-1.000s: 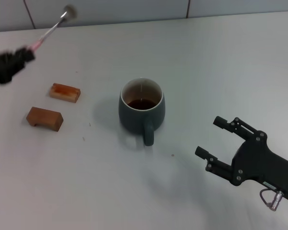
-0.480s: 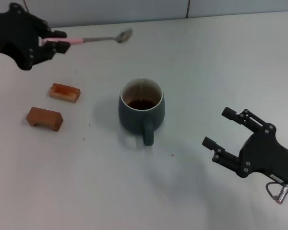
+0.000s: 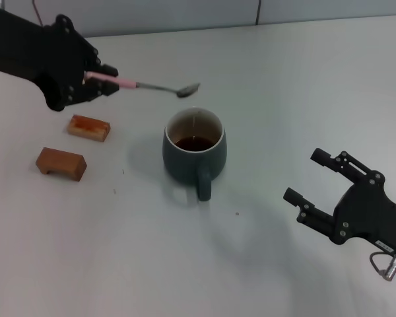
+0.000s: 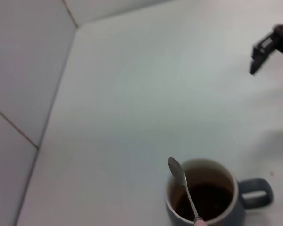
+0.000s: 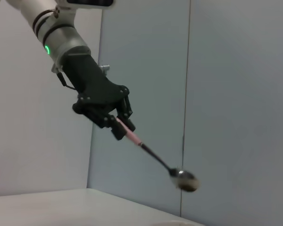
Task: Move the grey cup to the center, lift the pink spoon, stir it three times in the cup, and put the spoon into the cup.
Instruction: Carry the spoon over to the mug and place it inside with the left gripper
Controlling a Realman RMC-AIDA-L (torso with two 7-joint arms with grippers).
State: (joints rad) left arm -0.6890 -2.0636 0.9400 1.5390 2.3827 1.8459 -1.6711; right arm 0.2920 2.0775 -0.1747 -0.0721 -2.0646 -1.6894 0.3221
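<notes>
The grey cup [image 3: 195,153] stands mid-table with brown liquid inside and its handle toward me; it also shows in the left wrist view [image 4: 207,197]. My left gripper [image 3: 99,78] is shut on the pink handle of the pink spoon [image 3: 145,86] and holds it in the air, left of the cup. The spoon's silver bowl [image 3: 188,90] hovers just above the cup's far rim. The spoon shows in the left wrist view [image 4: 183,182] and the right wrist view [image 5: 153,157]. My right gripper [image 3: 313,177] is open and empty, to the right of the cup.
Two brown rectangular blocks [image 3: 89,127] [image 3: 61,163] lie on the white table [image 3: 284,79] left of the cup, below my left arm. A tiled wall [image 3: 185,13] runs along the table's far edge.
My left gripper has carried the spoon right, so the bowl went from far left to just above the cup's rim. The right gripper has drifted slightly right.
</notes>
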